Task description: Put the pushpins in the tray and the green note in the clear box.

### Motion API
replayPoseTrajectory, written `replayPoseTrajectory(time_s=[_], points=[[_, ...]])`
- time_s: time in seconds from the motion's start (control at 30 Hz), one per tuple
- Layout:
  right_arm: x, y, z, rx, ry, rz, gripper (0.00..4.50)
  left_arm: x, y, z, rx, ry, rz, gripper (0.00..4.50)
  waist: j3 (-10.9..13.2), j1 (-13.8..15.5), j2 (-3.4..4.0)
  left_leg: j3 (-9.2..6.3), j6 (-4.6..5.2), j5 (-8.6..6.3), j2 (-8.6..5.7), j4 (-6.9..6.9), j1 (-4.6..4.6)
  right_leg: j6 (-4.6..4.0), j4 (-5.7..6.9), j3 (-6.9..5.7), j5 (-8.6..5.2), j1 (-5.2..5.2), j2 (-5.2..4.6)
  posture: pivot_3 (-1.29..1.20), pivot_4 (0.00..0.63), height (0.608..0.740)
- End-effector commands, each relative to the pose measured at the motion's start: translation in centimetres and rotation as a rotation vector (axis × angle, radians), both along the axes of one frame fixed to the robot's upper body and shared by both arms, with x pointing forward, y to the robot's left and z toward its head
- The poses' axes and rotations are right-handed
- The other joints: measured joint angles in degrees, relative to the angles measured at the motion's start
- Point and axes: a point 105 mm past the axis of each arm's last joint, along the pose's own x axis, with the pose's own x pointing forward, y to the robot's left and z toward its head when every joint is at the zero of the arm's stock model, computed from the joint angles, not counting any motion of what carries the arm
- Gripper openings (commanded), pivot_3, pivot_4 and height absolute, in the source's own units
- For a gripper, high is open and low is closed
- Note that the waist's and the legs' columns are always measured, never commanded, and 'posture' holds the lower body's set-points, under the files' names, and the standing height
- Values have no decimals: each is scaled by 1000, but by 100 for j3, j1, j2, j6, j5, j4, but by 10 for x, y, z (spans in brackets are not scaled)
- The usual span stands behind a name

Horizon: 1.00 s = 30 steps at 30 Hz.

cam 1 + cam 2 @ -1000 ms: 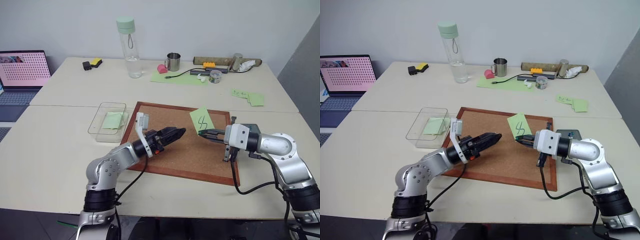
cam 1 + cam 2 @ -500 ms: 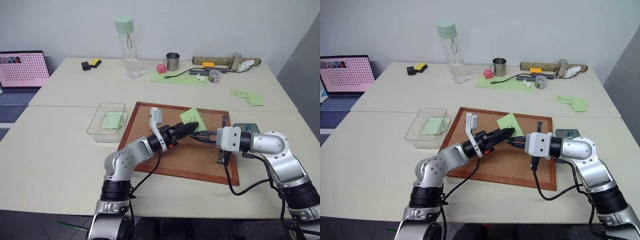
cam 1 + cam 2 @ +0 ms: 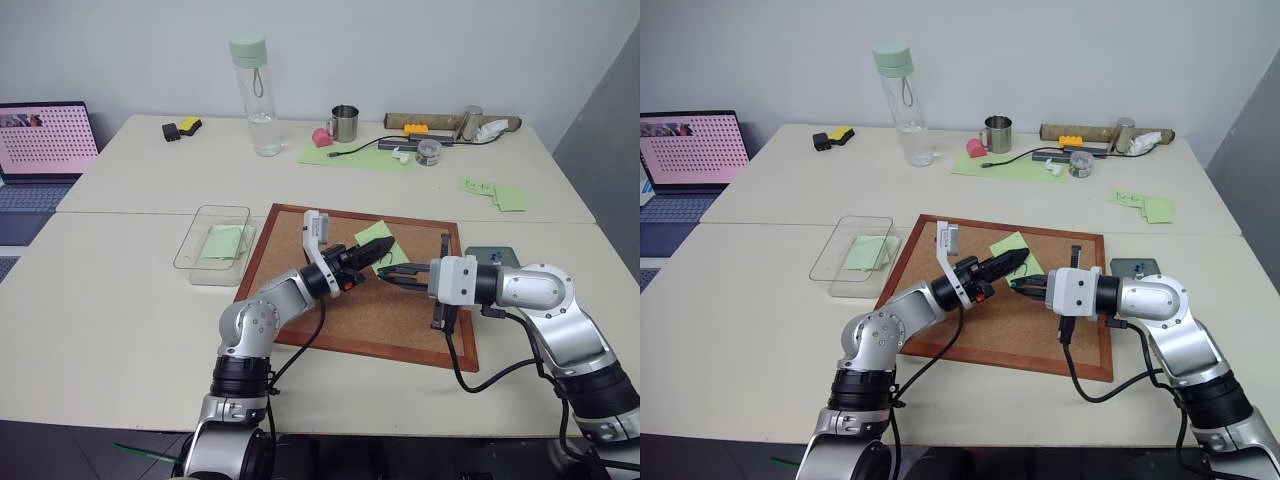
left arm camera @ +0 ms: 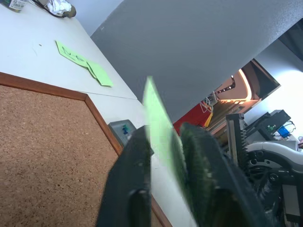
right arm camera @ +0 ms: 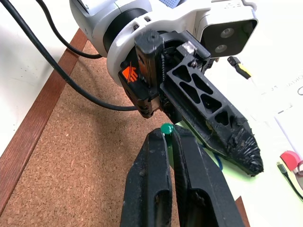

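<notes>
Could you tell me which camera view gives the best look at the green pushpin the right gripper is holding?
The right wrist view: the pushpin shows its round green head pinched between the right gripper fingers. In the eye views it is too small to make out, and the left wrist view shows the green note instead.

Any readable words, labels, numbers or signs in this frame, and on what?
None reads clearly.
Laptop screen: pink dot pattern, header too small.
Green slips: faint handwriting, too small.
Orange mark on the left gripper: a symbol, no legible letters.
</notes>
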Motion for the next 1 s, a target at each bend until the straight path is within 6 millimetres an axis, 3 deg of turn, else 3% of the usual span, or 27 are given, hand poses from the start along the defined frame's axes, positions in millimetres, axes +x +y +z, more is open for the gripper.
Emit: replayPoseTrajectory(time_s=[0.03, 0.07, 0.33, 0.53, 0.73, 0.87, 1.0], points=[[1, 3, 13, 18, -64, 9, 0, -1, -2, 9, 4, -61, 1, 224, 0, 0, 0, 0, 0, 0, 0, 0, 0, 0, 0, 0, 0, 0, 0, 0, 150, 740], [1, 3, 14, 19, -66, 7, 0, 0, -2, 8, 15, -62, 10, 44, 0, 0, 0, 0, 0, 0, 0, 0, 0, 0, 0, 0, 0, 0, 0, 0, 150, 740], [3, -3, 27, 64, -94, -25, 0, 9, 0, -7, 77, -61, 82, 44, 0, 2, 0, 0, 0, 0, 0, 0, 0, 0, 0, 0, 0, 0, 0, 0, 150, 740], [8, -33, 45, 148, -61, -162, 0, 18, 2, -12, 109, -73, 133, 44, 0, 21, 0, -1, 0, 0, 0, 0, -3, 0, -1, 0, 0, -1, 0, 0, 150, 740], [23, -87, 45, 224, 28, -440, 0, 21, 2, -12, 135, -99, 145, 44, 0, 67, 0, 0, 1, -1, 0, 1, -7, -1, -1, 0, 0, -2, 0, 0, 150, 740], [36, -148, 12, 216, 162, -754, 0, 20, 4, -2, 148, -148, 147, 44, 0, 91, 0, 3, 2, -1, 0, 1, -6, -1, 0, 2, 1, -2, 0, 0, 150, 740], [42, -178, -15, 213, 261, -926, 0, 18, 7, 3, 166, -179, 146, 44, 0, 94, 0, 4, 3, -1, 0, 1, -9, -1, 0, 4, 1, -2, 0, 0, 150, 740]])
